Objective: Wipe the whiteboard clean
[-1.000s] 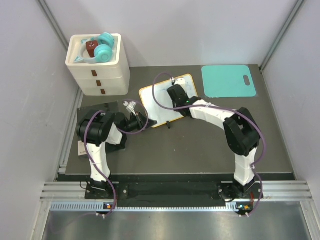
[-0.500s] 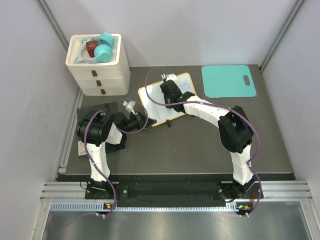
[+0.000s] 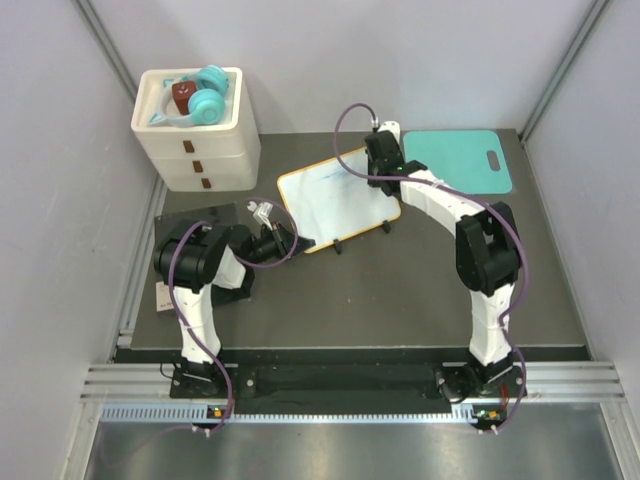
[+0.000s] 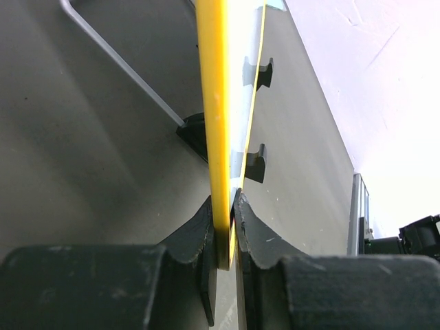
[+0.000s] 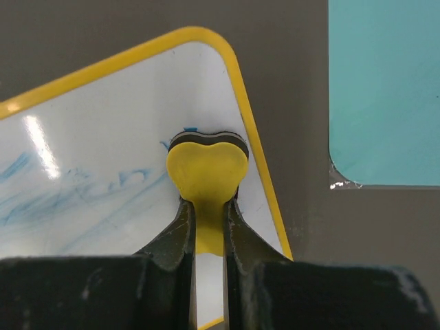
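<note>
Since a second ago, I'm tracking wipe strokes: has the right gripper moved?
Yes. The right gripper swept from the middle of the whiteboard toward the teal mat.

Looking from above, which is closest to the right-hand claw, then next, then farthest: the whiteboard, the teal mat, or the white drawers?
1. Whiteboard, right beneath it.
2. Teal mat, just to its right.
3. White drawers, far left corner.

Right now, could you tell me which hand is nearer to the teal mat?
Right. The right hand holds an eraser at the whiteboard corner beside the teal mat; the left hand grips the whiteboard's opposite edge, farther away.
</note>
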{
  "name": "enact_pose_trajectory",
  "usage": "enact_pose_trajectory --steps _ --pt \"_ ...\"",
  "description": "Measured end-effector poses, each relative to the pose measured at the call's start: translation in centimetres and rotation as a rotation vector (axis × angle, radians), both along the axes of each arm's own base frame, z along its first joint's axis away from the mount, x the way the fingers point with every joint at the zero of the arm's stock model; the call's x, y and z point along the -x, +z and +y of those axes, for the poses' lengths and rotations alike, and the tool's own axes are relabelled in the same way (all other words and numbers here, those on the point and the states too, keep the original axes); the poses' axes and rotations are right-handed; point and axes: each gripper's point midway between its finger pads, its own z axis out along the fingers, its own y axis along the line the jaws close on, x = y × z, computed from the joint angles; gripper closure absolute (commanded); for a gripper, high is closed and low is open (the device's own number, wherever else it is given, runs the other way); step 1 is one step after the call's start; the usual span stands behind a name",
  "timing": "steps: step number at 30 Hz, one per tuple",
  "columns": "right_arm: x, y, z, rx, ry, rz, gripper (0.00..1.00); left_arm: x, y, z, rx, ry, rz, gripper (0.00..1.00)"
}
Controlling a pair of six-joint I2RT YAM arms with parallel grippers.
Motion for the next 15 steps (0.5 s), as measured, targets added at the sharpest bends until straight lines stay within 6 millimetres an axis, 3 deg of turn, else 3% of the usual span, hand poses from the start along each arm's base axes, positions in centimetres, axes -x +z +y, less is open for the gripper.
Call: enact_pose_trajectory --steps 9,15 --pt "-3.7 2.6 -0.5 0.049 0.025 -0.049 1.0 0.1 0.0 -0.1 0.0 -0.007 0.0 1.0" --pt "-4.0 2.0 -0.5 0.02 0.071 -0.033 1.0 0.2 0.0 -0.1 0.002 -0.011 -0.001 1.0"
